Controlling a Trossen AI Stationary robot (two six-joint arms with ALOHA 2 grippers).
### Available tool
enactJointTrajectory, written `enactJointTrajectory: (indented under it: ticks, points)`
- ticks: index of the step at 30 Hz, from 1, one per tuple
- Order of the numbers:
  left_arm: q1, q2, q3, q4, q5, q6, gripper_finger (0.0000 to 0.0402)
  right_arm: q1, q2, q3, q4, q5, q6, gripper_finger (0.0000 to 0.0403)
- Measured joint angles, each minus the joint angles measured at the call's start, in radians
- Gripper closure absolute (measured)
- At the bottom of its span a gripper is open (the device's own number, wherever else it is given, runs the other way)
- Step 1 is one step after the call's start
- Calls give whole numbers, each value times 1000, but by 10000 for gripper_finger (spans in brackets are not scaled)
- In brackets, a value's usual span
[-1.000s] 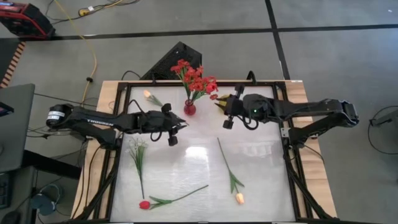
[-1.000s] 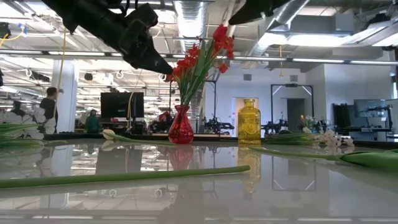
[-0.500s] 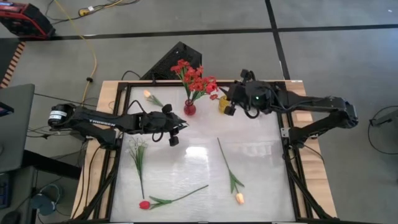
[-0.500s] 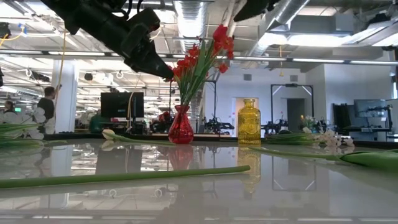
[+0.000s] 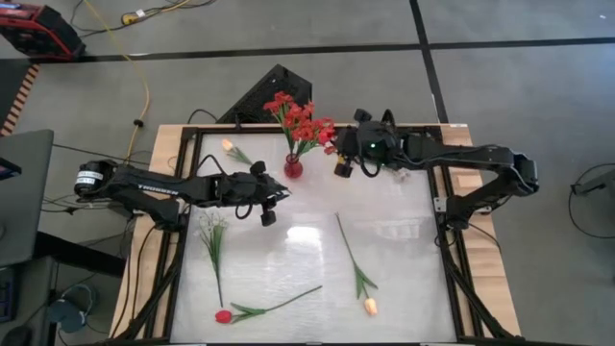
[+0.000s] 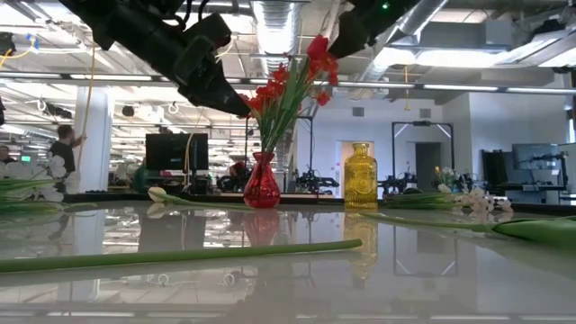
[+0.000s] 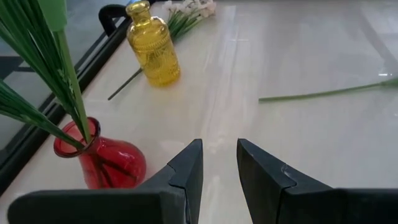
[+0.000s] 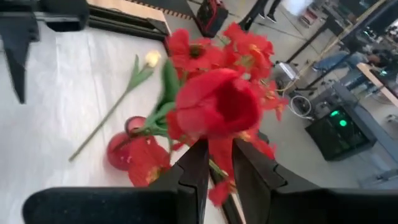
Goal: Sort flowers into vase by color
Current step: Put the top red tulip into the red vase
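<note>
A red vase (image 5: 293, 170) stands near the table's far edge. It holds a bunch of small red blossoms (image 5: 300, 120) and a red tulip (image 8: 214, 109), whose stems stick into its neck. My right gripper (image 8: 219, 146) hangs above the yellow vase (image 6: 361, 175), fingers slightly apart, slanting down toward the tulip's head (image 6: 319, 47), which sits just beyond the fingertips. My left gripper (image 7: 219, 168) hovers open and empty above the table on the red vase's near left (image 5: 272, 197). My right gripper has the red tulip's head right ahead of its fingertips, and something red (image 8: 220, 158) shows in the narrow gap between them. I cannot tell whether the fingers touch it.
Loose flowers lie on the table: a pale tulip (image 5: 231, 147) at the far left, a white sprig (image 5: 213, 231), a red tulip (image 5: 223, 315) and a pale tulip (image 5: 370, 308) near the front. Another white sprig (image 7: 189, 9) lies by the yellow vase. People stand in the room behind.
My right arm has swung toward the table's far edge and turned, while its fingertips came up to the tulip's head. The flowers in the red vase have kept their place.
</note>
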Motion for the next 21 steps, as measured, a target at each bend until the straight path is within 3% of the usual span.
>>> enactJointTrajectory:
  ticks: [11, 21]
  points:
    - [0, 0, 0, -7, -2, 39, 313, 42, -1, 0, 193, -11, -51, 306]
    - [0, 0, 0, -14, -13, 25, 313, 32, 96, 0, 321, -54, -19, 306]
